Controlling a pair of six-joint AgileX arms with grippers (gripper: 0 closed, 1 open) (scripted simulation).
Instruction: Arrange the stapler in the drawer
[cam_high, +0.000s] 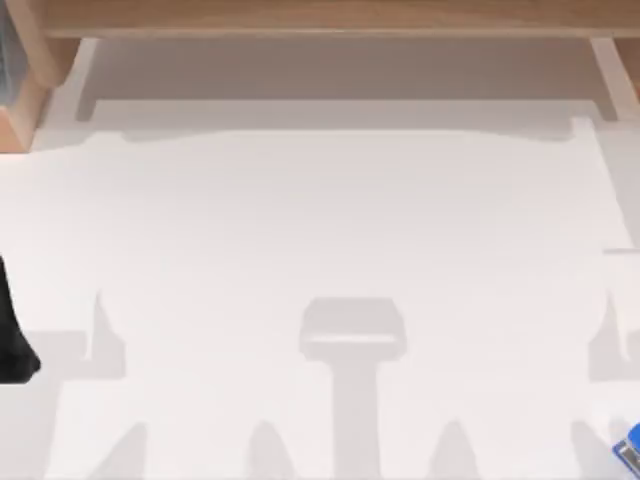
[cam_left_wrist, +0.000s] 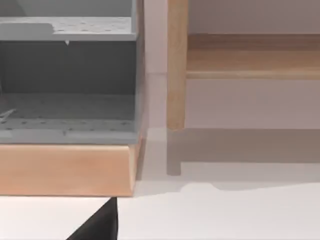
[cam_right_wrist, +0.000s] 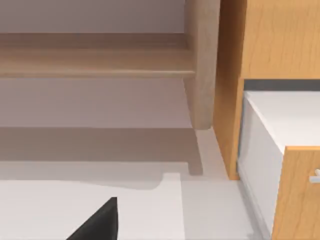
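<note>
Bright blue with a grey metallic part: stapler, lying at the lower right corner of the top view, partly cut by the frame edge, resting on the white table. Well apart from every other object; nothing touching it.

Across the middle of the top view, grey shadows cast on the white surface, the largest a T-shaped patch at lower centre. Along the upper edge of the top view, a light wooden shelf with its supports reaching down at the upper left and upper right.

At the lower left edge of the top view, a black part of the left arm, far from the stapler on the opposite side of the frame. Jaw state of the left gripper: cannot tell. Jaw state of the right gripper: cannot tell.

In the left wrist view, a black wedge of the arm's own hardware at the lower left, and beyond it a wooden-fronted unit with grey perforated shelves at the left, beside a wooden post.

In the right wrist view, a matching black wedge at the lower left, and at the right a wooden cabinet with its drawer pulled open, white inside, wooden front with a small metal handle at the frame edge.
</note>
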